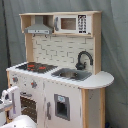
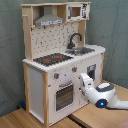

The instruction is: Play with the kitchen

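**Reaching for the Oven Front**

Hovering at the lower front of the kitchen (image 2: 62,60), I have my gripper (image 2: 84,80) close against the panel beside the oven door (image 2: 64,96), at about 4 o'clock in the second exterior view. Whether my jaws stand wide or narrow I cannot tell; nothing appears to be held between them.

The kitchen fills the middle of both exterior views: pale wood frame, white panels, a hob (image 1: 36,66) with red rings at 9 o'clock of the counter in the first exterior view, a steel sink (image 1: 72,75) with a black faucet (image 1: 83,60) toward 3 o'clock, and a grey hood (image 1: 39,27) up at 11 o'clock.

I judge the whole unit stiff, boxy and far too bulky to lift, so I should work only its moving parts. The oven door looks light and hinged; its handle near the top edge seems the best place to take hold, pulling gently so the cabinet does not tip or slide. The knobs (image 2: 56,76) above it look small and smooth, likely slippery to pinch.

The kitchen stands on a wooden table (image 2: 20,119), flat and bare near its base. A grey-green curtain (image 2: 11,50) hangs behind, leaving open space around me.
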Available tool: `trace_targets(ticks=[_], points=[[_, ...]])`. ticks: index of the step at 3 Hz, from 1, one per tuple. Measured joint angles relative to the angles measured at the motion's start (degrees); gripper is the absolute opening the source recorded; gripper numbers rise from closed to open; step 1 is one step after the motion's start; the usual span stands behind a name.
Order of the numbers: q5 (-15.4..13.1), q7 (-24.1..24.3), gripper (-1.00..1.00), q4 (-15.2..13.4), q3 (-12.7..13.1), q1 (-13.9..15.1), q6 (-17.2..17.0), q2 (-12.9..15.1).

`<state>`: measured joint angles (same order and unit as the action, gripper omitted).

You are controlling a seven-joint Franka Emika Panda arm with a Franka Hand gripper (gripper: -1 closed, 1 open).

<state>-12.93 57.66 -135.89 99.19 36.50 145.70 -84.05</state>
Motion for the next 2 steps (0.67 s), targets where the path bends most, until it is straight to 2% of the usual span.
trace_targets(ticks=[1, 2], points=[[-0.2, -2.4, 1.0, -0.3, -0.9, -5.2, -4.1, 0.0], [-1.0, -6.9, 1.0, -0.3, -2.3, -8.6, -6.5, -0.2]])
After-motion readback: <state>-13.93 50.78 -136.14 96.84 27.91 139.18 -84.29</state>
